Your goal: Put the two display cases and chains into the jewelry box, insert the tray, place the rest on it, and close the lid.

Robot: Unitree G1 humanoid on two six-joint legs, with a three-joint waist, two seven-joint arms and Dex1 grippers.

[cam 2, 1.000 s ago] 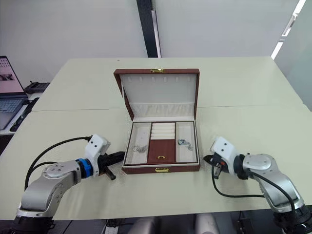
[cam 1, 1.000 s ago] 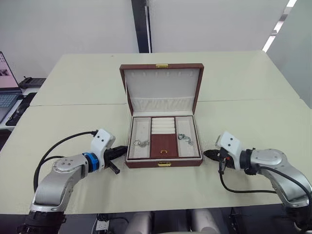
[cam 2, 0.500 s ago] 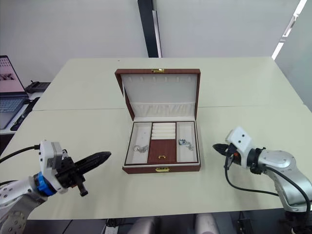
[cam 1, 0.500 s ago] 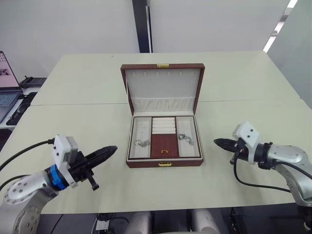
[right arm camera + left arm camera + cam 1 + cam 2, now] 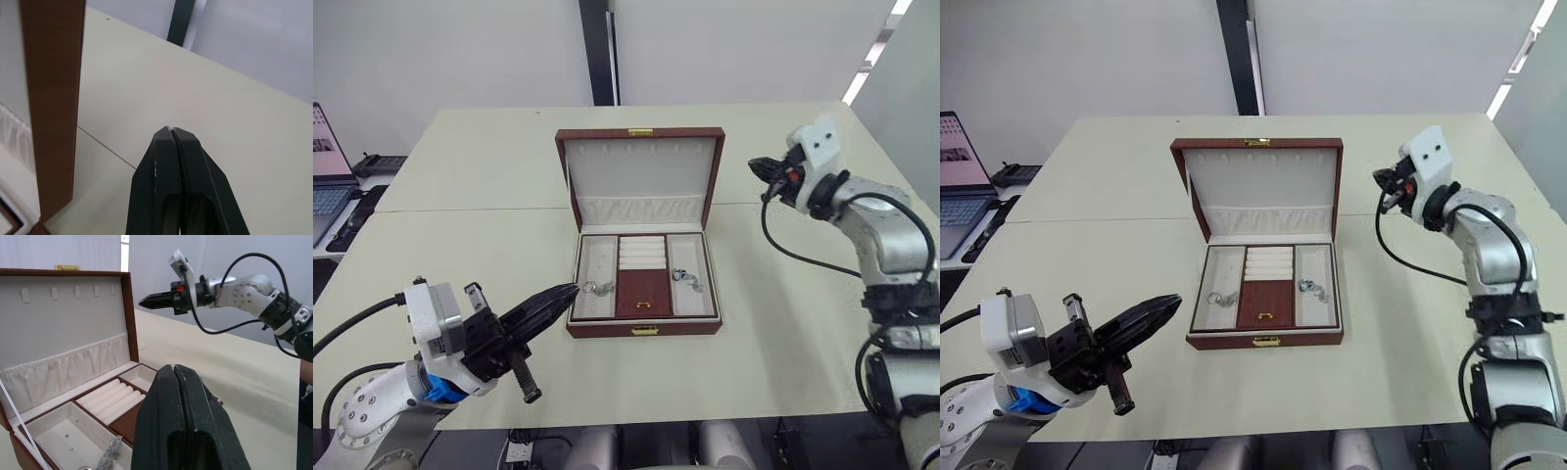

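Jewelry box (image 5: pixel 641 294) open on the bench (image 5: pixel 489 245), tray (image 5: pixel 642 277) seated inside.
Both end effectors, left (image 5: pixel 566 292) and right (image 5: pixel 756 164), are pinched closed and empty; the lower compartments lie hidden beneath the tray.

upright lid (image 5: pixel 641 166) blocks rear, front open

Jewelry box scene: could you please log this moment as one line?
reddish-brown wooden jewelry box open | tray in | left gripper shut | right gripper shut, beside lid

Setting: office or lab room
Evidence: pale cream rectangular tabletop (image 5: pixel 470 245), open laptop (image 5: pixel 962 186) on a side desk, plain white walls (image 5: pixel 440 49)
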